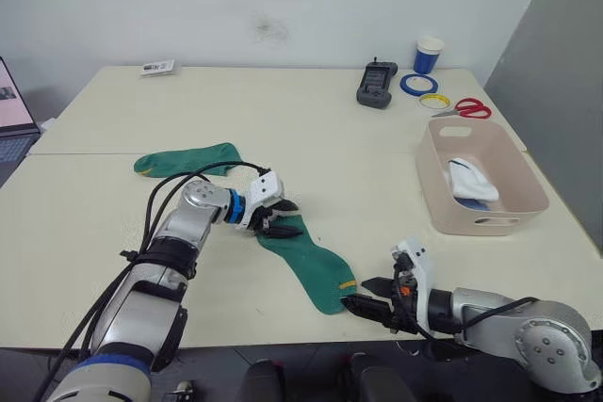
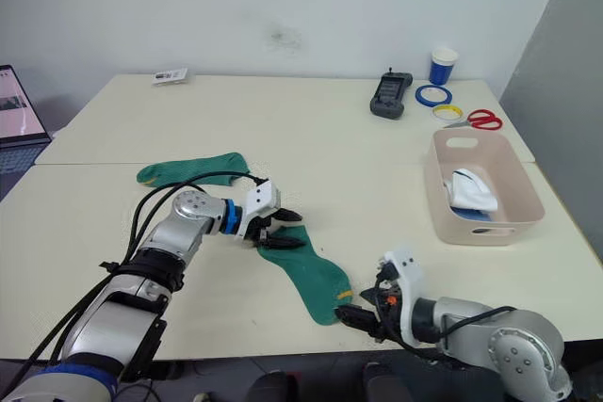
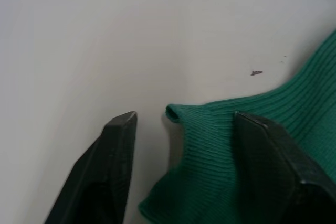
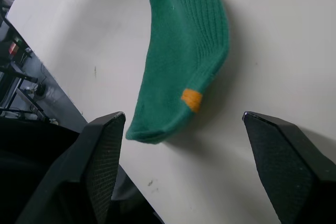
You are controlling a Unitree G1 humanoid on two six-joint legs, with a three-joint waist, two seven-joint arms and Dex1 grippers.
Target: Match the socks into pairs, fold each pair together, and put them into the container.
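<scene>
The left gripper (image 1: 285,217) is spread open, its fingers straddling the cuff of a green sock (image 1: 311,265) lying flat near the table's (image 1: 311,129) front edge. The right gripper (image 1: 361,296), also open, points at that sock's toe. A second green sock (image 1: 187,159) lies far left. The pink container (image 1: 443,204) at right holds folded white and blue socks (image 1: 469,181).

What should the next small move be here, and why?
Probably shut the left gripper on the near green sock's cuff: its open fingers straddle that edge. The right gripper, also open, waits at the toe; the other green sock lies apart.
</scene>
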